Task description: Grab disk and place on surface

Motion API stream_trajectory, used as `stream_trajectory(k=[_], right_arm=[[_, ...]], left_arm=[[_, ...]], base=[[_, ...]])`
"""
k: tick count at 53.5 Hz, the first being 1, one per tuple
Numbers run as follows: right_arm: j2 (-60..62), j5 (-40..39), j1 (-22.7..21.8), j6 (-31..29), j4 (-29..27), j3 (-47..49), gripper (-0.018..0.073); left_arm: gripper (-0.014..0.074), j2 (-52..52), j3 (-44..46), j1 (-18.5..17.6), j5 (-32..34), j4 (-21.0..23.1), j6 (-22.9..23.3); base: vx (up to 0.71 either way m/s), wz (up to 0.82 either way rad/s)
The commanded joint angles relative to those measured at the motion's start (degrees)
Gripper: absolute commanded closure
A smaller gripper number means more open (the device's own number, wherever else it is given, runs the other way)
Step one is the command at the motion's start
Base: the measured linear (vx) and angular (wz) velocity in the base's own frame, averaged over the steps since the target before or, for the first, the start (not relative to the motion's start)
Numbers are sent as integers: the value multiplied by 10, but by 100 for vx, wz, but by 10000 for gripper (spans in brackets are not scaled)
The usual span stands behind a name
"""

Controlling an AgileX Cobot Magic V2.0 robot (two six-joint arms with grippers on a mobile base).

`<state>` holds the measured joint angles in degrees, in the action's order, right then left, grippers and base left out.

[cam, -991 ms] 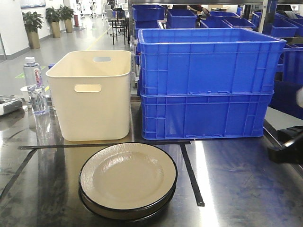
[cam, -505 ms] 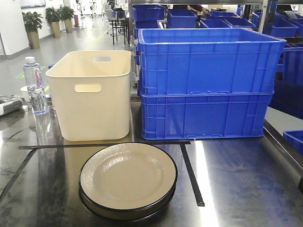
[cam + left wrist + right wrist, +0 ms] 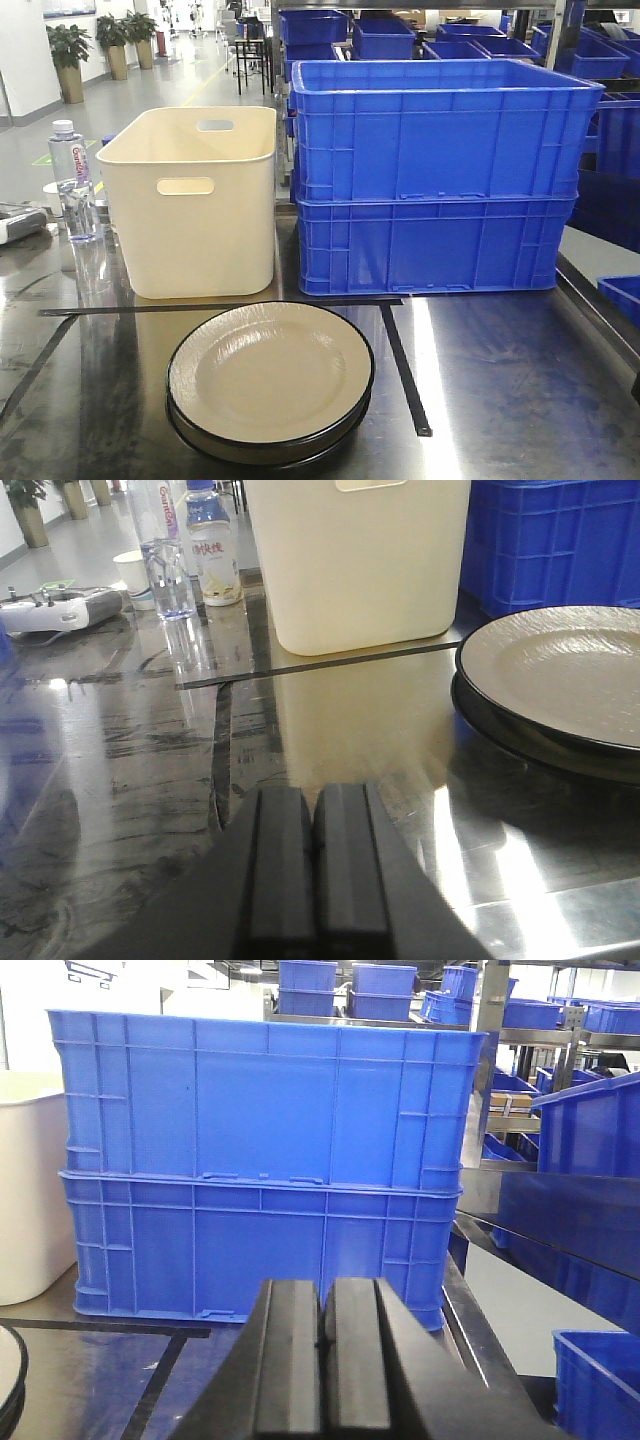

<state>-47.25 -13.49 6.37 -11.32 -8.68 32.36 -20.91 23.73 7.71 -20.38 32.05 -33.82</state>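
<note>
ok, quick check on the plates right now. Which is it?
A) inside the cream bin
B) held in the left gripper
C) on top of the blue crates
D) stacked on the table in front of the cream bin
D: the plates sit stacked on the dark table, just in front of the cream bin; the left gripper is shut with nothing in it.

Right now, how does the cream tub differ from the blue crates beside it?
The cream tub is smooth-walled with cut-out handle slots; the blue crates are ribbed and panelled. The tub is a single container, while the crates are two stacked. The tub is narrower and a bit lower than the crate stack. Both are open-topped and stand upright at the back of the glossy tabletop, behind the plates.
</note>
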Motion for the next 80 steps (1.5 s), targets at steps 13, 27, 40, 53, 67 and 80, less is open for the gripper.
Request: stream_trajectory(k=[13, 27, 40, 53, 67, 80], right_arm=[[3, -48, -1, -5, 3, 16, 567], [3, -48, -1, -5, 3, 16, 567], [3, -48, -1, -5, 3, 16, 567], [3, -48, -1, -5, 3, 16, 567], [3, -50, -1, -6, 3, 15, 567], [3, -48, -1, -6, 3, 15, 567]], left_arm=[[597, -3, 16, -6, 44, 13, 0], [597, 35, 6, -29, 54, -83, 84], [597, 101, -84, -40, 106, -262, 262], [596, 231, -265, -40, 208, -265, 264], [595, 225, -267, -40, 198, -259, 258], [595, 224, -267, -40, 198, -259, 258]], base=[[0, 0], [0, 0], [0, 0], [0, 0], [0, 0], [0, 0]])
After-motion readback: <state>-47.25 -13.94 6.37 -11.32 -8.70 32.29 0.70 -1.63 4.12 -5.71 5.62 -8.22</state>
